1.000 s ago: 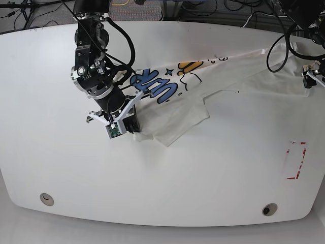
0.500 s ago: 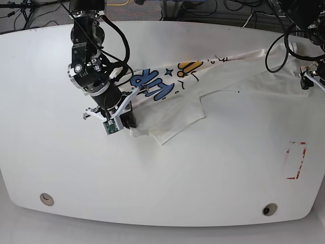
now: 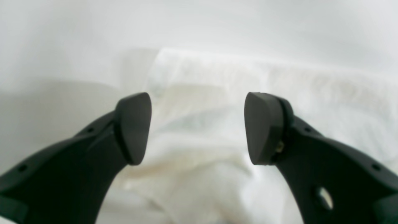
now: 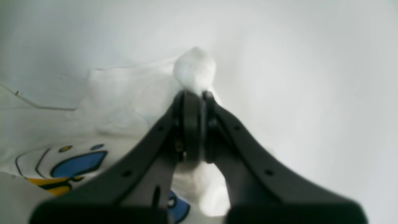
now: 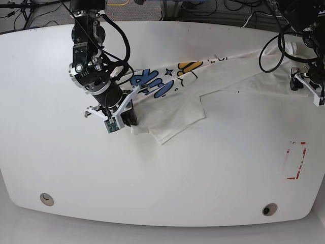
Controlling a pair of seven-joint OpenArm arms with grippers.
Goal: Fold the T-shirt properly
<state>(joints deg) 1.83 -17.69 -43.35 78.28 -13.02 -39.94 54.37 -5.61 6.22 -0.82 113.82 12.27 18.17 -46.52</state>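
Observation:
The T-shirt (image 5: 179, 110) lies stretched across the white table (image 5: 203, 178), its blue and yellow print toward the left. My right gripper (image 5: 132, 122) sits at the shirt's left end. In the right wrist view the right gripper (image 4: 194, 95) is shut on a bunched nub of the T-shirt (image 4: 194, 67), with blue and yellow print at lower left. My left gripper (image 5: 303, 80) hovers at the shirt's far right end. Seen from the left wrist, the left gripper (image 3: 199, 127) stands open, with crumpled white cloth of the T-shirt (image 3: 199, 174) lying below and between the fingers.
A red-outlined rectangle mark (image 5: 296, 160) is on the table at the right. Two round holes (image 5: 46, 199) (image 5: 269, 209) sit near the front edge. Cables (image 5: 127, 48) hang from the arms and trail behind the table's back edge.
My right gripper has pulled the shirt's left end a little to the left, dragging the lower fold along. The left arm has shifted leftward over the shirt's right end.

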